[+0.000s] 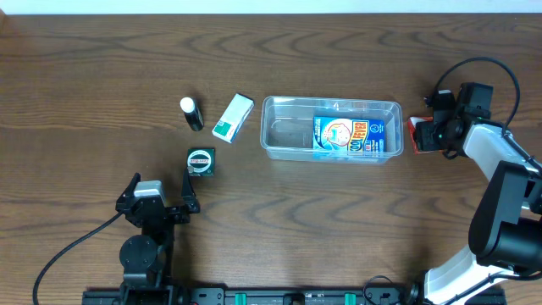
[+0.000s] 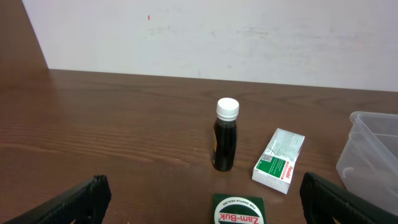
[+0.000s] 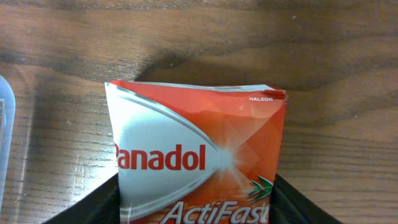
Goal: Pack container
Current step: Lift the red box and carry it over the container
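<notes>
The desk (image 1: 85, 85) carries the container (image 1: 284, 106) at its centre, long axis running left to right in the overhead view. A blue box (image 1: 354, 135) fills its right half; the left half is bare.

The right pincer (image 1: 421, 134) sits just beside the container's right end, closed onto the flanks of a Panadol box (image 3: 196, 143). The container lies to this pincer's left, so the right arm is the nearer one.

The left pincer (image 1: 161, 191) is spread wide and holds nothing. It sits well apart from the container, near the Zam-Buk tin (image 2: 237, 211), green-white box (image 2: 279, 160) and dark bottle (image 2: 225, 140).
</notes>
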{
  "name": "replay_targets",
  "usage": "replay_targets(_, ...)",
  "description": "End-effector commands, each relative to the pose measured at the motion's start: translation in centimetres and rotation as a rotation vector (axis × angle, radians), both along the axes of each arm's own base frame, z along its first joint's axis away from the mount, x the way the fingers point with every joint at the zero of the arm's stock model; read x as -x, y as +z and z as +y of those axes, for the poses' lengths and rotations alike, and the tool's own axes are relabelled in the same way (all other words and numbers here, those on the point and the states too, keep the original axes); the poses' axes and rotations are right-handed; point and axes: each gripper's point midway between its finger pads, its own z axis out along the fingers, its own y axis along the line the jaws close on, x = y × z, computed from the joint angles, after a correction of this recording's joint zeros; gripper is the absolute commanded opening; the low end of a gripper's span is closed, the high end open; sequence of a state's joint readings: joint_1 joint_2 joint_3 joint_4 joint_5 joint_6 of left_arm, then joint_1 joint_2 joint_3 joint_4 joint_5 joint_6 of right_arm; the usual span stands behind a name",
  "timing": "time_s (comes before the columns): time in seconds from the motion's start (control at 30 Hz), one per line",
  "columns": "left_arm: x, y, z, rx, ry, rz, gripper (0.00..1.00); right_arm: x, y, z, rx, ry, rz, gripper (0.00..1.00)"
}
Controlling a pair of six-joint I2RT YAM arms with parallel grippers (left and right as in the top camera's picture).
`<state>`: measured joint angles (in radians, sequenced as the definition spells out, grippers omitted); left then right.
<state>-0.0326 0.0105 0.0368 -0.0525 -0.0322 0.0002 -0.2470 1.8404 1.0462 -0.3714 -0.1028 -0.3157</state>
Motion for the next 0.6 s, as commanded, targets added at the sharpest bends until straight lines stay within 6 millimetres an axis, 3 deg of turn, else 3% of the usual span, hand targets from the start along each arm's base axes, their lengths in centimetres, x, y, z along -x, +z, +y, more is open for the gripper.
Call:
replay_targets(0.0,0.0,-1.9,0.2,-0.008,0.01,0.045,0.98,0.1,-0.3,0.0,0.019,-0.007,0.015,0.51)
replay_targets(0.13,0.0,-1.9,0.2,-0.008,0.01,0.045,0.98,-0.1,0.3,0.0,0.022,-0.008,0.003,0.5)
replay_targets(0.27,0.0,-1.9,0.2,-0.008,0.01,0.045,0.98,-0.8,2.3,-0.2,0.016,-0.039,-0.033,0.5)
replay_targets(0.43,0.0,-1.9,0.2,-0.008,0.01,0.045,0.98,-2.1,7.6,-0.5,0.027,-0.062,-0.139,0.5)
replay_targets(0.57,0.0,-1.9,0.2,-0.009,0.01,0.045,0.98,-2.4,13.1,-0.5,0.004,-0.129,-0.231,0.49)
